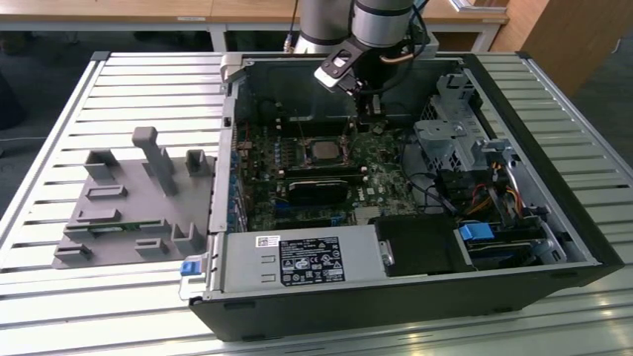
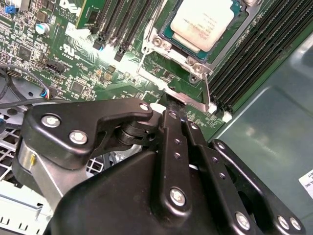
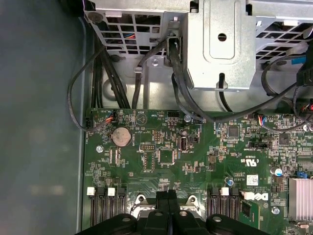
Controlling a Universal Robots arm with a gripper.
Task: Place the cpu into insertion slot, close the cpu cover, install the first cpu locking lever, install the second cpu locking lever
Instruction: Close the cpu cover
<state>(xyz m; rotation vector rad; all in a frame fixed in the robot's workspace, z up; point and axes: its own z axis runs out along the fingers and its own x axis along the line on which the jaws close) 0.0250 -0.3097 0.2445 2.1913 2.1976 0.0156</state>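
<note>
The cpu lies flat in the insertion slot on the green motherboard, its pale metal top facing up; the exterior view shows it too. The silvery cpu cover frames the chip and lies down around it. A thin silvery locking lever runs along the socket's near edge. My gripper is shut with nothing between its fingers, and its black tips sit right at this lever beside the socket. In the first wrist view the gripper stands between two socket corners. In the exterior view the gripper hangs to the right of the socket and a little behind it.
Memory slots flank the socket. A metal drive cage with cables stands on the exterior view's right. A black card and the labelled power supply lie nearer. A grey fixture tray sits outside the case.
</note>
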